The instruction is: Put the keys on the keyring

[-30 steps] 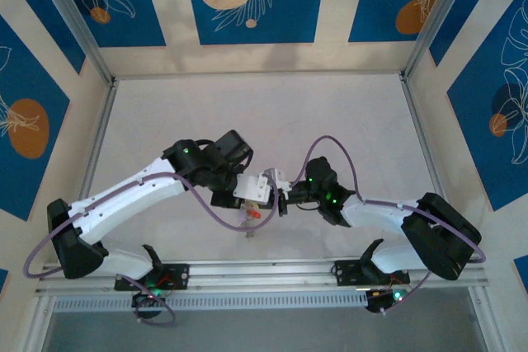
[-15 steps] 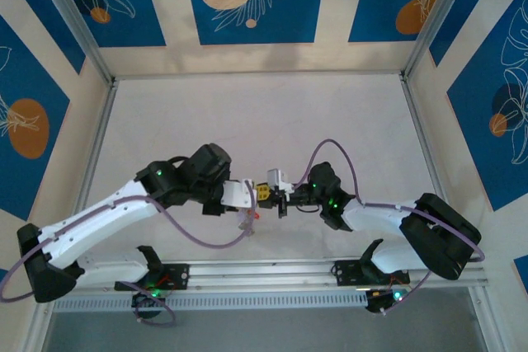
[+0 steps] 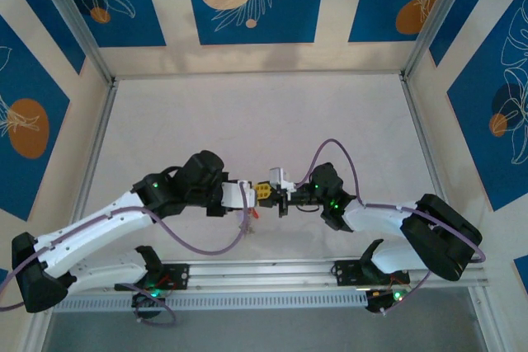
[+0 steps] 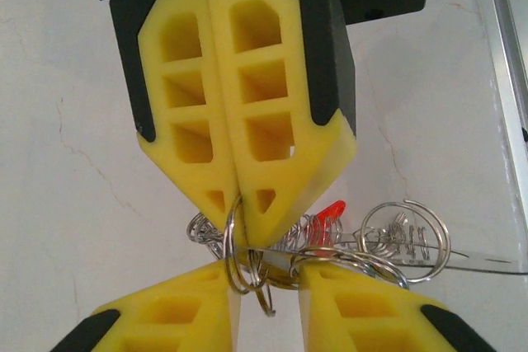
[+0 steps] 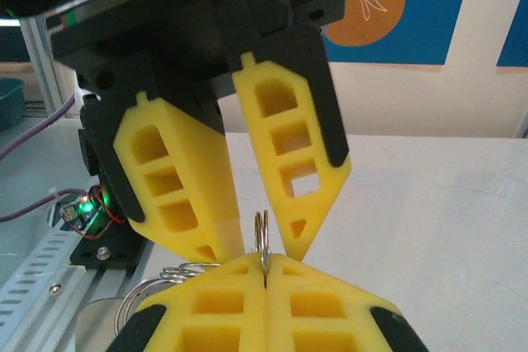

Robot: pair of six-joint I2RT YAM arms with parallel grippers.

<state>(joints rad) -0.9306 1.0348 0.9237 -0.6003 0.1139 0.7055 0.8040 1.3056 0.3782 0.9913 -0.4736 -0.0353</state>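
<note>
The right gripper [image 5: 266, 265] pinches the keyring [image 5: 262, 237] tight; the left gripper [image 4: 264, 290] stands narrowly parted around it (keys [image 4: 331, 210] bunched just beside). Closing off-centre could twist the keyring free.

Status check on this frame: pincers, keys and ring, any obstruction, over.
Right pincer shut on a metal ring. Left pincer open, fingers straddling that ring. Red-headed key and wire hoop bunched beside it. No obstruction seen.

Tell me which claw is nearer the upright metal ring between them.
Right. The right claw is shut on the ring, pinching it at its tips; the left claw faces it, jaws parted either side.
</note>
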